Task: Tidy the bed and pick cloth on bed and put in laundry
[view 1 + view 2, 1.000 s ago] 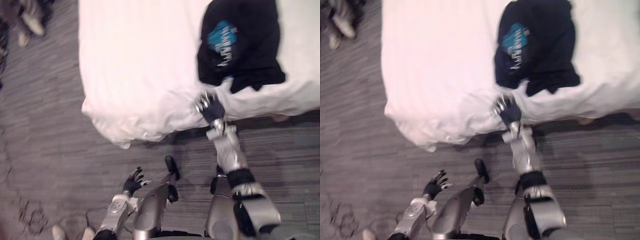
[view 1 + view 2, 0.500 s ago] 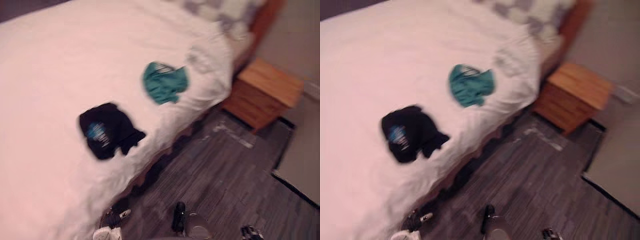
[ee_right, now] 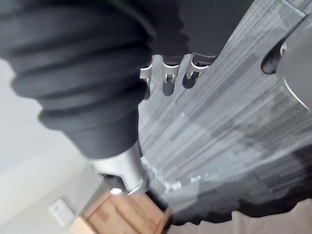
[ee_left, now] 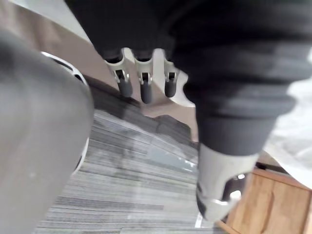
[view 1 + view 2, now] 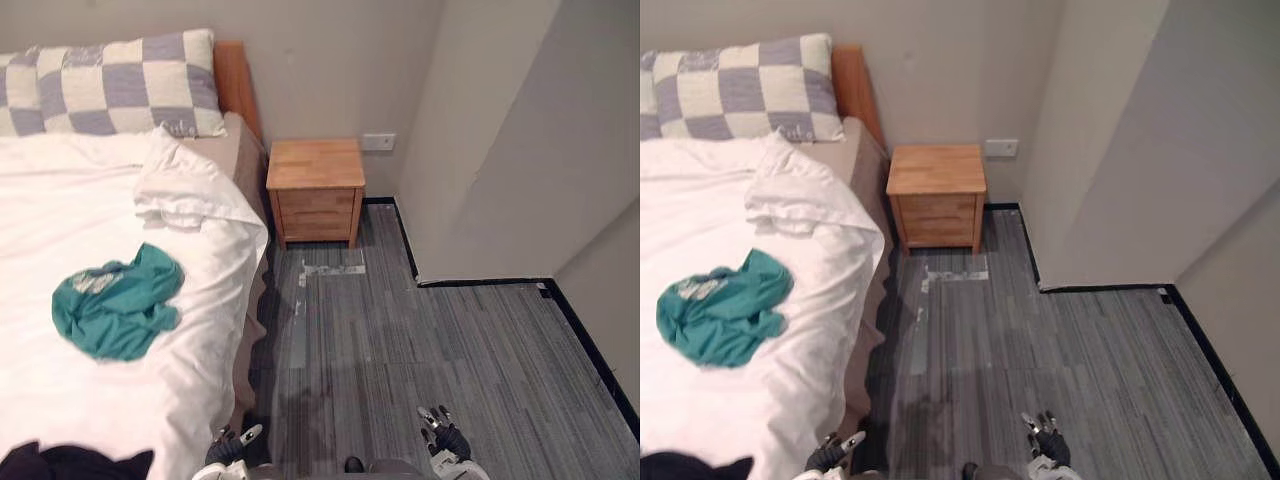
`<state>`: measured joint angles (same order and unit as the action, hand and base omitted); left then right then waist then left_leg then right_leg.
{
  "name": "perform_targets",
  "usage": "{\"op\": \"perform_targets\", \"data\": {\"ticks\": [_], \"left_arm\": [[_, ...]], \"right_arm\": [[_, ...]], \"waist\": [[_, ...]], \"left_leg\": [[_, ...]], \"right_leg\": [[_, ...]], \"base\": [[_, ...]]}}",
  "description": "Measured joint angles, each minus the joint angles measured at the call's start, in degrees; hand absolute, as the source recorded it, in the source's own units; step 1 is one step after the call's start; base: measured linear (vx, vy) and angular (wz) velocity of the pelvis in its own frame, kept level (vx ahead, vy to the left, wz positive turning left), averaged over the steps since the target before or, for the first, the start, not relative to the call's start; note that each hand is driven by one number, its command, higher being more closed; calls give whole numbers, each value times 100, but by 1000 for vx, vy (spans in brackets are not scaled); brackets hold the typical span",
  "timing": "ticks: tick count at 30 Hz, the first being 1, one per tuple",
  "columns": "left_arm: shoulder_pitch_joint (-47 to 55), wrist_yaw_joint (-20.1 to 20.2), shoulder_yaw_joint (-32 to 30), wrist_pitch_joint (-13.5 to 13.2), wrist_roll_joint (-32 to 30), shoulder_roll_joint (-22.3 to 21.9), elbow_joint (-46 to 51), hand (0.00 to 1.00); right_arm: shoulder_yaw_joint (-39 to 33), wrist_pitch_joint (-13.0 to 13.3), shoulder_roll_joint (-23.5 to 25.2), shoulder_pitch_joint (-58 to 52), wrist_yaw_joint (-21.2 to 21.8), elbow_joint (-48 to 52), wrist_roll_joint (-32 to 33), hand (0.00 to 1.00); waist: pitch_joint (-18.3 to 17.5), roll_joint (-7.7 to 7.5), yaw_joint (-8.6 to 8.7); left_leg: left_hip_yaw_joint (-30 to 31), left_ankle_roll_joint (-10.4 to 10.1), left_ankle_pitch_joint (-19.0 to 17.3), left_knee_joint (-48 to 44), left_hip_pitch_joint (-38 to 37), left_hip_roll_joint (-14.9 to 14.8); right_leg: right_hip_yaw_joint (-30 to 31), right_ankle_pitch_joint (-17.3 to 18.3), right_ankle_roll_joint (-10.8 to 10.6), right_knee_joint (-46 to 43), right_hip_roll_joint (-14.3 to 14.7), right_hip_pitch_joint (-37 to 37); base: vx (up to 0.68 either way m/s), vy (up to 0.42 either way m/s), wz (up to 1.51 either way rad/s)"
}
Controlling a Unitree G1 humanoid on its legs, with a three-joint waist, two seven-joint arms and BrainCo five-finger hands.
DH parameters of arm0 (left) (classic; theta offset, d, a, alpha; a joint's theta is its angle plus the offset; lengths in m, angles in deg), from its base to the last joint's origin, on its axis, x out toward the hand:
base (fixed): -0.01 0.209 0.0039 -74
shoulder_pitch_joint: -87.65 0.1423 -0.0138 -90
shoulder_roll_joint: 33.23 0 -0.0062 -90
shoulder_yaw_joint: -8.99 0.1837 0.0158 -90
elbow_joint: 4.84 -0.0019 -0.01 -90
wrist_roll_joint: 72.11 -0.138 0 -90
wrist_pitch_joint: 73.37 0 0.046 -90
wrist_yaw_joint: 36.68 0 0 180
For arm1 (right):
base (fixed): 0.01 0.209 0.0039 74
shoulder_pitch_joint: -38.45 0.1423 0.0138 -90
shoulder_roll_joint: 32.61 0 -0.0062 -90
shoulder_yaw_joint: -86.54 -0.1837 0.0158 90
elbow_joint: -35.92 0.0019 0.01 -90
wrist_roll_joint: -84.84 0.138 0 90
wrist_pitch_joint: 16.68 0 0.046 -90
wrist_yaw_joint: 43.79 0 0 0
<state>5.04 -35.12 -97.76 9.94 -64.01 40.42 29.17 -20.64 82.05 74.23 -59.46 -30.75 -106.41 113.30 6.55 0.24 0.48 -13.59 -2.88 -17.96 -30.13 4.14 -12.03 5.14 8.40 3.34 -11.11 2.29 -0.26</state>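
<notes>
Lying on bed, teal cloth

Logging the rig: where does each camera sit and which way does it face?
Left eye view: head, looking down at bed, teal cloth, nightstand, floor; left hand, right hand at bottom edge.
Right eye view: beside it, same scene.
Left wrist view: along open left hand, toward floor.
Right wrist view: along open right hand, toward floor.
Both wrist views share the nightstand.
</notes>
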Motion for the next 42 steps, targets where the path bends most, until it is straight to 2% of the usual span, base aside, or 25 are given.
{"op": "perform_targets", "data": {"ticks": [2, 5, 8, 10, 11, 13, 16, 17, 18, 20, 21, 23, 24, 26, 27, 30, 31, 32, 34, 36, 37, 39, 40, 41, 42], "left_arm": [[8, -6, 53, -51, 26, -10, 49, 0], [92, -1, 124, -79, 129, 146, 65, 0], [59, -4, 203, -72, 223, 193, 45, 0], [-18, -7, 429, 38, 208, 301, -134, 0], [-54, -8, 512, 71, 196, 358, -249, 0], [-98, 13, 713, 88, 81, 462, -394, 0], [-235, 158, 902, 96, -68, 519, -529, 0], [-261, 176, 895, 100, -102, 506, -546, 0], [-255, 236, 848, 106, -138, 510, -539, 0], [-246, 239, 542, 137, -134, 466, -538, 0], [-282, 288, 331, 206, -136, 303, -522, 0], [-221, 362, 230, 206, -198, 159, -381, 0], [-172, 388, 197, 201, -259, 53, -305, 0], [-157, 411, 98, 200, -300, -46, -171, 0], [-101, 454, 69, 154, -288, -71, -9, 0], [-14, 489, 131, -7, -245, -73, 102, 0], [26, 487, 276, -90, -123, -65, 139, 0], [20, 489, 320, -90, -109, -45, 139, 0], [8, 501, 506, -25, -67, 39, 137, 0], [-33, 505, 743, 101, -52, 230, 75, 0], [-36, 492, 769, 121, -27, 254, 72, 0], [-26, 479, 817, 290, 143, 317, 66, 0], [-20, 477, 821, 291, 205, 331, 78, 0], [-16, 462, 879, 324, 243, 404, 69, 0], [-15, 372, 1089, 380, 243, 516, 16, 0]], "right_arm": [[147, 54, -83, -35, -37, -3, -149, 0], [419, 143, -78, -167, -52, -39, -184, 0], [401, 218, -63, -195, -47, -61, -379, 0], [381, 235, -105, -142, -51, -185, -379, 0], [366, 262, -155, -112, -35, -368, -390, 0], [384, 286, -191, -95, -1, -490, -474, 0], [390, 446, -280, 12, 51, -476, -592, 0], [390, 464, -332, 45, 45, -473, -596, 0], [374, 492, -334, 59, 20, -448, -597, 0], [350, 497, -305, 45, -6, -307, -604, 0], [262, 480, -397, 155, -23, -173, -614, 0], [244, 399, -330, 87, -52, -16, -610, 0], [202, 293, -357, 56, -106, -11, -605, 0], [213, 83, -378, 67, -200, -21, -607, 0], [229, -6, -398, 126, -197, -51, -637, 0], [344, -68, -443, 173, -126, -290, -1011, 0], [433, -91, -484, 223, -22, -315, -1439, 0], [450, -75, -492, 224, 17, -311, -1611, 0], [500, -77, -506, 208, 67, -266, -1955, 0], [854, -79, -514, 73, 94, 74, -2138, 0], [939, -99, -543, 36, 116, 243, -2165, 0], [1259, -129, -651, 48, 192, 663, -2179, 0], [1339, -121, -692, 92, 225, 719, -2179, 0], [1484, -118, -720, 160, 291, 916, -2170, 0], [1621, -125, -710, 132, 352, 1031, -2154, 0]], "waist": [[0, 48, -73], [-156, -92, -113], [-163, -245, -263], [-131, -264, -249], [-110, -215, -151], [-109, -190, -49], [-11, -17, 47], [70, 68, 47], [111, 108, 41], [242, 113, 43], [433, 346, 39], [439, 315, 93], [385, 355, 109], [376, 369, 99], [389, 368, 61], [359, 297, -58], [346, 304, -86], [342, 312, -85], [292, 321, -64], [186, 76, -24], [186, 51, -24], [122, 0, -42], [139, -27, -61], [181, -47, -63], [208, -22, 50]], "left_leg": [[146, -200, 538, 816, 224, 84], [-187, -93, 523, 1133, 165, 382], [-525, 60, 339, 1362, -199, 633], [-626, 67, 318, 1798, -775, 788], [-620, 130, 359, 1995, -1098, 808], [-642, 18, 390, 2109, -1343, 660], [-626, -100, 433, 2352, -1564, 201], [-629, -125, 448, 2433, -1637, 58], [-663, -127, 447, 2522, -1775, -78], [-728, -297, 340, 2536, -2124, -198], [-761, -332, 490, 2341, -2328, -419], [-427, -389, 882, 1934, -2296, -521], [-155, -471, 1097, 1474, -2138, -708], [303, -276, 1655, 50, -1433, -1048], [452, -488, 1481, -1145, -802, -1110], [-16, -493, 719, -1366, -391, -655], [-696, -493, 603, -369, -305, -229], [-956, -422, 657, 63, -298, -115], [-2010, 107, 1054, 1157, -169, 114], [-3260, 456, 1021, 1468, -174, 199], [-3436, 559, 992, 1602, -185, 296], [-3032, 682, 1180, 2337, -449, 609], [-2882, 669, 1181, 2405, -512, 630], [-2391, 556, 1108, 2469, -673, 614], [-1977, 451, 1115, 2491, -831, 518]], "right_leg": [[235, 262, -147, -117, -53, -83], [59, 374, -485, -371, -419, 6], [-347, 711, -696, -1803, -733, 304], [-708, 425, -1199, -3060, -973, 730], [-941, 522, -1114, -3677, -1101, 994], [-1405, 792, -845, -3598, -1134, 1212], [-1997, 572, -640, -1840, -922, 1636], [-2017, 204, -643, -1277, -866, 1725], [-1830, -556, -715, -301, -862, 1819], [-1662, -1424, -680, 25, -837, 1688], [-1706, -686, -574, -792, -709, 1748], [-1814, -70, -449, -1557, -831, 1784], [-1971, 162, -396, -1608, -774, 1614], [-2113, 440, -299, -1412, -607, 1176], [-2094, 472, -241, -988, -417, 710], [-2097, 386, -294, -156, -342, -150], [-2205, 260, -182, 159, -381, -490], [-2256, 193, -71, 192, -386, -530], [-2630, 232, -70, 252, -357, -731], [-3291, 330, -241, 266, -485, -878], [-3402, 399, -346, 119, -510, -880], [-3430, 553, -695, -1522, -876, -471], [-3289, 417, -767, -2248, -982, -207], [-2927, -56, -698, -3646, -1178, 393], [-2719, 315, -606, -4044, -1209, 614]], "base": [[160, 338, -65], [248, 230, -31], [248, 147, -48], [302, 127, -30], [307, 67, -1], [334, -51, 11], [392, -162, 13], [447, -255, 9], [453, -281, 8], [455, -331, -3], [407, -327, -1], [357, -394, 30], [459, -503, 52], [434, -376, 45], [304, -220, 24], [388, -206, -8], [334, -92, -28], [426, -77, -8], [357, -39, 54], [446, 5, 150], [373, 86, 173], [388, 84, 157], [433, -13, 142], [417, -118, 162], [419, -171, 186]]}}
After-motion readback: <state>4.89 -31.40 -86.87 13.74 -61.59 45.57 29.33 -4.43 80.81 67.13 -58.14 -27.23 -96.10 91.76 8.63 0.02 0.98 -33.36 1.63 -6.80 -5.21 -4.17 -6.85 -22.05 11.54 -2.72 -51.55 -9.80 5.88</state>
